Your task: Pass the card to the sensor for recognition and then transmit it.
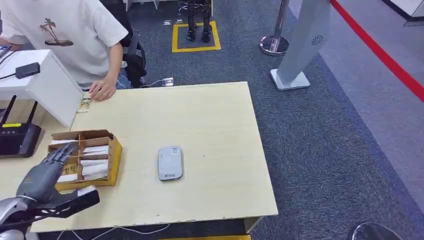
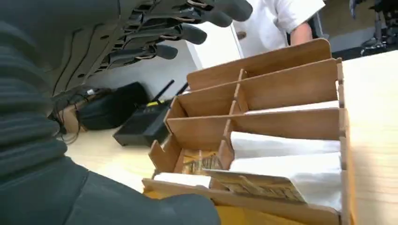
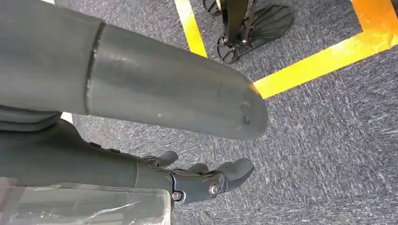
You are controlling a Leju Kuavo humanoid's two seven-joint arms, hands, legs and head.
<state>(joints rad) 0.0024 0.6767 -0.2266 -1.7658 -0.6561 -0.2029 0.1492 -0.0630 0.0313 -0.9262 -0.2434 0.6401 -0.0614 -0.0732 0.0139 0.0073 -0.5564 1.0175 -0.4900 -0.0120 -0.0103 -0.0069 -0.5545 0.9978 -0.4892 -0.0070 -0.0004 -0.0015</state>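
The left hand hovers over the near left part of the pale wooden table, its dark fingers stretched out and apart with nothing between them, the thumb held out to the side. The fingertips reach over the left end of the brown cardboard divider box, which stands on the table with its slots holding white paper sleeves and cards. In the left wrist view the spread fingers hang above the box, clear of its walls, and a patterned brown-and-yellow card lies tilted in the slot nearest the palm, just beside white sleeves. Whether the fingers touch the box rim cannot be told.

Well beyond the fingertips, towards the middle of the table, lies the flat grey rounded card sensor, apart from the box. A black router with two antennas sits on the far side of the hand from the sensor. A person in a white printed T-shirt leans on the far table edge with one hand.

The right hand hangs over grey carpet with yellow tape lines, its fingers stretched out and holding nothing
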